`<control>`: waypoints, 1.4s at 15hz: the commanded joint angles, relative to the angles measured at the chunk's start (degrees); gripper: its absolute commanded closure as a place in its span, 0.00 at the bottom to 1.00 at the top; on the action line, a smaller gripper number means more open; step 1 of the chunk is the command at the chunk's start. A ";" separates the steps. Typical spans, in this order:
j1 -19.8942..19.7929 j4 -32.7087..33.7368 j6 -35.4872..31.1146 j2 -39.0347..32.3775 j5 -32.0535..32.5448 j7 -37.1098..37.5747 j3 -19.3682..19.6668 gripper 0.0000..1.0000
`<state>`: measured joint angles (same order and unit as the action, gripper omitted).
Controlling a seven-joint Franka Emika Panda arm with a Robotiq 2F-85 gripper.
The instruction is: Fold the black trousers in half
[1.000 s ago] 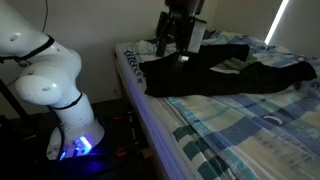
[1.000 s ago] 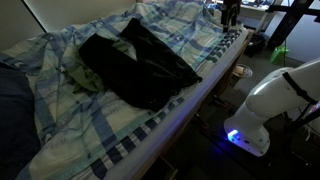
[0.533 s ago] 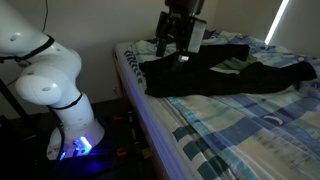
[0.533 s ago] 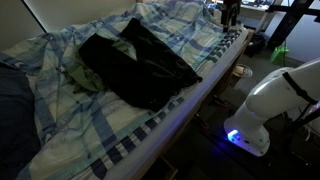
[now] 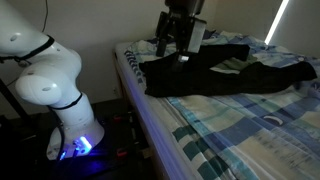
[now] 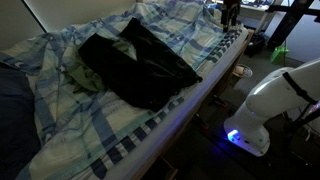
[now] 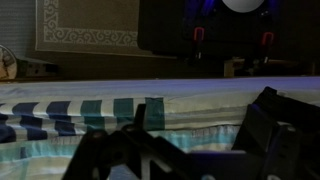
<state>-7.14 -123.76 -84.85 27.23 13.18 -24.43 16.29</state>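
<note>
Hand (image 5: 172,53): hovering above the bedsheet by the bed's edge, to the side of the trousers, fingers standing apart, gripping nothing.
Black trousers (image 5: 225,70): lying rumpled across the bed (image 5: 134,80), legs trailing away from the hand.
Step, judging: getting ready for a first pinch.
Doing it well: moving across to above one end of the trousers, then lowering, pinching trouser fabric only, lifting clear, then carrying that end over onto the far one.
Around: plaid bedsheet (image 5: 230,130) underneath; greenish cloth (image 6: 90,82) touching the trousers; dark blue pillow (image 6: 12,115) well apart.
In the way: wrinkled bedsheet, likely catching in the pinch.

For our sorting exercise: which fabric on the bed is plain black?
The black trousers, lying atop the blue-and-white plaid bedsheet; the pillow is dark blue.
</note>
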 commanded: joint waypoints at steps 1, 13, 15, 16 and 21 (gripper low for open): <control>-0.15 0.14 0.12 -0.08 -0.07 -0.07 -0.13 0.00; 0.74 4.31 -2.21 -1.82 0.68 -2.60 -0.04 0.00; 1.08 5.63 -2.85 -2.16 0.48 -4.32 0.19 0.00; 1.16 6.16 -2.74 -2.13 0.56 -5.43 0.31 0.00; 0.79 5.28 -2.28 -1.10 -0.04 -4.74 0.00 0.00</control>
<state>-6.29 -118.61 -87.24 26.20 13.18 -29.13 16.34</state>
